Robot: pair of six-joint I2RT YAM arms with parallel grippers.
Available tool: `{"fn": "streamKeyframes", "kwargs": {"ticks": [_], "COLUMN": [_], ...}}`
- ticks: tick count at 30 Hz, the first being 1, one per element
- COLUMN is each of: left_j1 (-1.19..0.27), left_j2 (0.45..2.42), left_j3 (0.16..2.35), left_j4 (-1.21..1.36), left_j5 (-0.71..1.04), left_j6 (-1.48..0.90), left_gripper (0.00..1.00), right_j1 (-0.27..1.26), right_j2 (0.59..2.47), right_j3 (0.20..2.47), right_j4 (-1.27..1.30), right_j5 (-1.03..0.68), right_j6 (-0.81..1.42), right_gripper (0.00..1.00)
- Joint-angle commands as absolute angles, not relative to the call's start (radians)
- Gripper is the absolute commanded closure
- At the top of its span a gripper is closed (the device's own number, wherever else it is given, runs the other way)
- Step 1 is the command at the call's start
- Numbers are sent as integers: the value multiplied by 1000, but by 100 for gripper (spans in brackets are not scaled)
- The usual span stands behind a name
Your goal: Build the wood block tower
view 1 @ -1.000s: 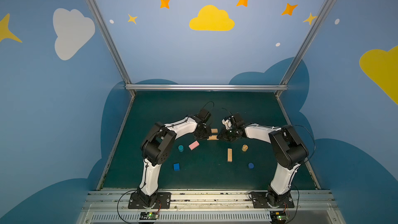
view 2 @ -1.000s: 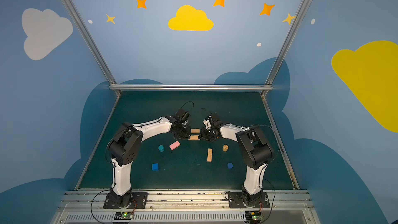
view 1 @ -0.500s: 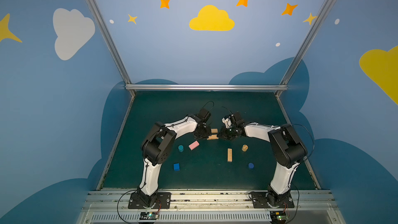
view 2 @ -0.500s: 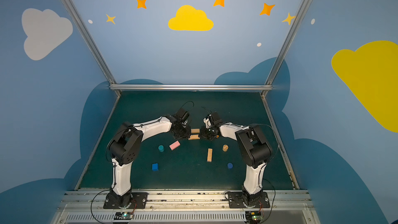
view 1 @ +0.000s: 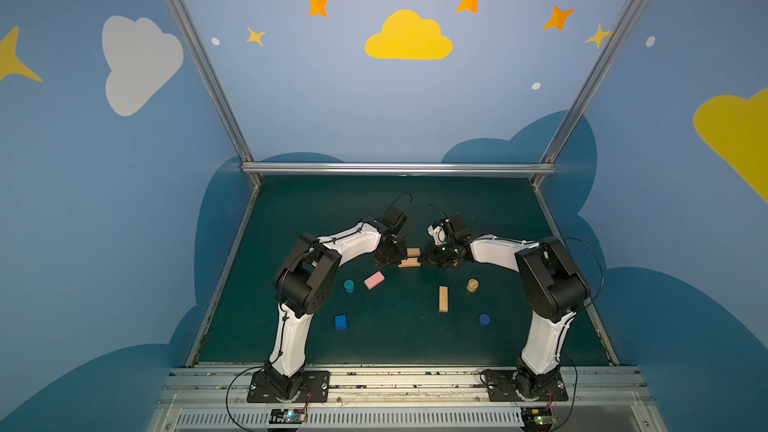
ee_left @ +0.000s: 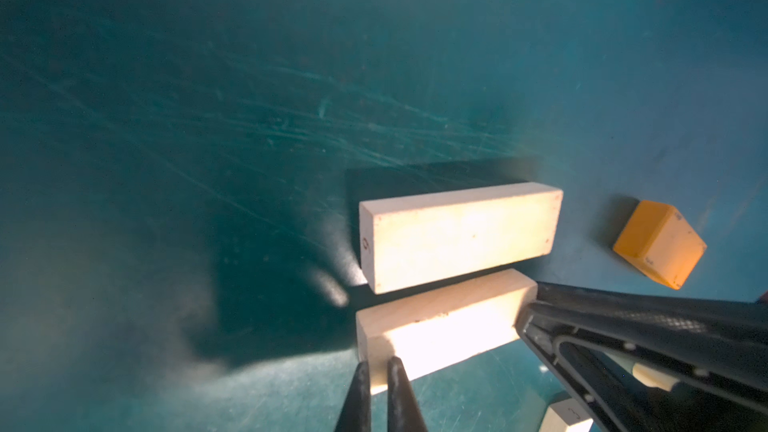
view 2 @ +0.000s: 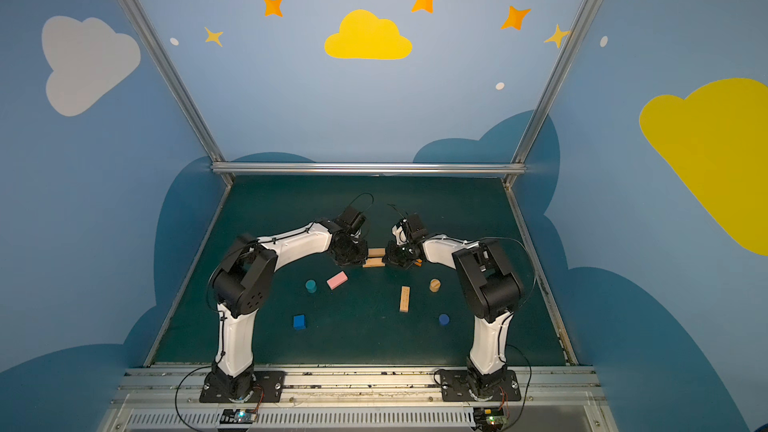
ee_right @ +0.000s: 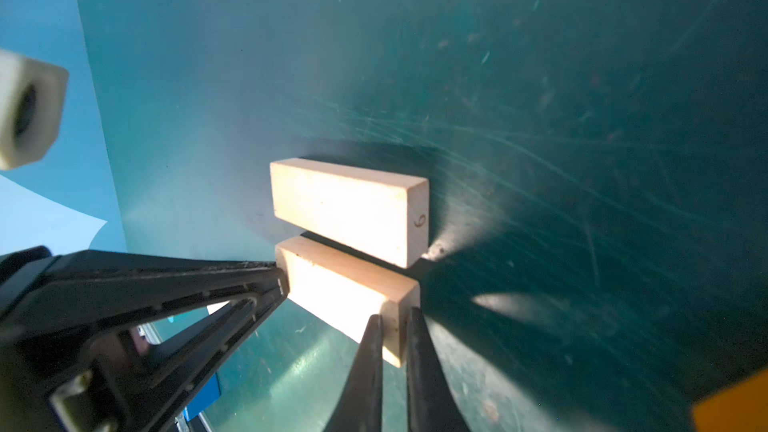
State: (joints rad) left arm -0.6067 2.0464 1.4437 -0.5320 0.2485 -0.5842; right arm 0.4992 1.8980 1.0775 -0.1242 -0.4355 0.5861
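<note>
Two tan wood bars lie side by side mid-mat, the far bar (view 1: 413, 252) (ee_left: 457, 234) (ee_right: 349, 209) and the near bar (view 1: 408, 263) (ee_left: 440, 322) (ee_right: 345, 292). My left gripper (view 1: 397, 260) (ee_left: 379, 363) is shut, its tips against one end of the near bar. My right gripper (view 1: 423, 259) (ee_right: 392, 320) is shut too, tips pressed to the opposite end. An orange cube (ee_left: 658, 243) lies just beyond the bars, mostly hidden under the right arm in both top views.
Loose on the mat nearer the bases: pink bar (view 1: 374, 280), teal cylinder (view 1: 349, 285), blue cube (view 1: 340, 321), a third tan bar (view 1: 443, 298), tan cylinder (view 1: 472, 285), dark-blue cylinder (view 1: 484, 319). A metal rail (view 1: 395, 168) bounds the back.
The right gripper has edged slightly toward the bars. The left arm and the near bar have shifted slightly toward the far bar; the other blocks show no visible shift.
</note>
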Motion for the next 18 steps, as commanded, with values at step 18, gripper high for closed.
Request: {"fn": "streamKeyframes", "kwargs": {"ticks": [18], "left_j1": [-612], "left_j2": [2114], "left_j3": [1503], "left_j4": [-525], "left_j5": [249], "left_j6": [-580], "left_gripper": [90], "right_j1": [515], "right_j2": [1939], "right_j3": [1106], "right_j4": [-126], "right_j5": [-440], "right_j6": [594], "right_gripper": [89]}}
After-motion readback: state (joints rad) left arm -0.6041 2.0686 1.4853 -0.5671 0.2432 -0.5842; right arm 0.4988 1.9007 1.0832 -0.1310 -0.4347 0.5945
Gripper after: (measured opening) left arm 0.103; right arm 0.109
